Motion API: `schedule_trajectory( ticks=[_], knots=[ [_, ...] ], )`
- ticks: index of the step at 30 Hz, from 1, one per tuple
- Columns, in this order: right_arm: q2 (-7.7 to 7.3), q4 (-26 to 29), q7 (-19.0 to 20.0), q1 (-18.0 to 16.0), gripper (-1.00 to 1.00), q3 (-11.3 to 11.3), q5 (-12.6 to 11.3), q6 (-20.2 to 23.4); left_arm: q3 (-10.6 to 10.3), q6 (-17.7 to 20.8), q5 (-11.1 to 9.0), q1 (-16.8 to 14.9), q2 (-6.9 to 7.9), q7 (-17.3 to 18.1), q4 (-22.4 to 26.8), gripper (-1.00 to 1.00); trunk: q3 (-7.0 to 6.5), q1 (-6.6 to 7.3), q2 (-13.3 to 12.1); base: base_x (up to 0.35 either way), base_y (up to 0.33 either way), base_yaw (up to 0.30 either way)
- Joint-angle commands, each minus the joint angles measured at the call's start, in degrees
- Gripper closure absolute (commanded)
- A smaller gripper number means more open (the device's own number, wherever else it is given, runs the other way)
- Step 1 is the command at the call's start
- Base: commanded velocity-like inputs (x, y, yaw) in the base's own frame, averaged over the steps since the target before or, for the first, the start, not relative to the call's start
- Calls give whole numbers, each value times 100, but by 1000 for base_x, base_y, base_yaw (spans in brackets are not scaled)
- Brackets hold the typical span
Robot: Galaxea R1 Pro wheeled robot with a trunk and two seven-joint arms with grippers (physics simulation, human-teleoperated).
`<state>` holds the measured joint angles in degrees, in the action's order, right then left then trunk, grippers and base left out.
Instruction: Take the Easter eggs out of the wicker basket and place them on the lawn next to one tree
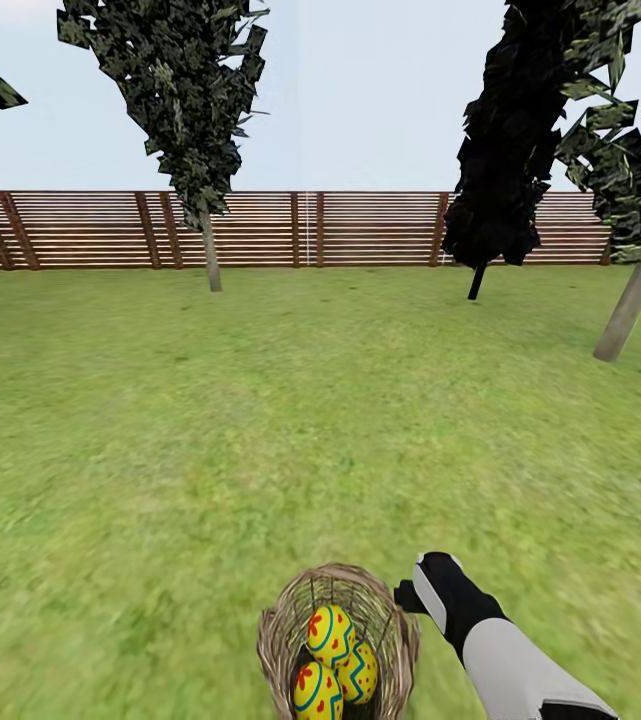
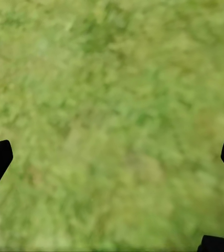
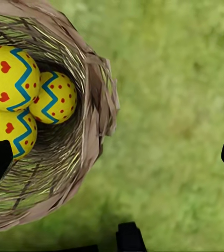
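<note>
Three Easter eggs [image 1: 332, 665] sit together inside the wicker basket [image 1: 282, 630] on the near lawn [image 1: 260, 440]. The right gripper [image 3: 112, 157] hangs wide open just right of the basket. The left gripper [image 2: 112, 157] is open over grass. Trees [image 1: 628, 305] stand far off.

It was a fenced garden outdoors under a pale sky: a wide lawn [image 1: 260, 420] of mottled green grass ran back to a brown fence [image 1: 360, 230] of horizontal wooden slats, with pale-trunked trees [image 1: 210, 255] and a thin-stemmed dark columnar tree [image 1: 505, 170] standing on the grass.
</note>
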<state>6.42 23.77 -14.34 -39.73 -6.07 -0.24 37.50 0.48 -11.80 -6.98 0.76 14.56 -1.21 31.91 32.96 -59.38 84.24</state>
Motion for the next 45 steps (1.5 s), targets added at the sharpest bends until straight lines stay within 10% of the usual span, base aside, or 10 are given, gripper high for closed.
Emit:
schedule_trajectory(
  ticks=[1,45],
  knots=[
    [5,6,-22,-14,-100,-28,-4,21,-14,-7,-52,3,3,-11,9,-100,23,-23,44,0,0,0],
    [-9,7,0,-215,-100,2,-3,12,-13,129,-40,3,10,-29,0,-100,813,-989,1809,0,0,0]
  ],
)
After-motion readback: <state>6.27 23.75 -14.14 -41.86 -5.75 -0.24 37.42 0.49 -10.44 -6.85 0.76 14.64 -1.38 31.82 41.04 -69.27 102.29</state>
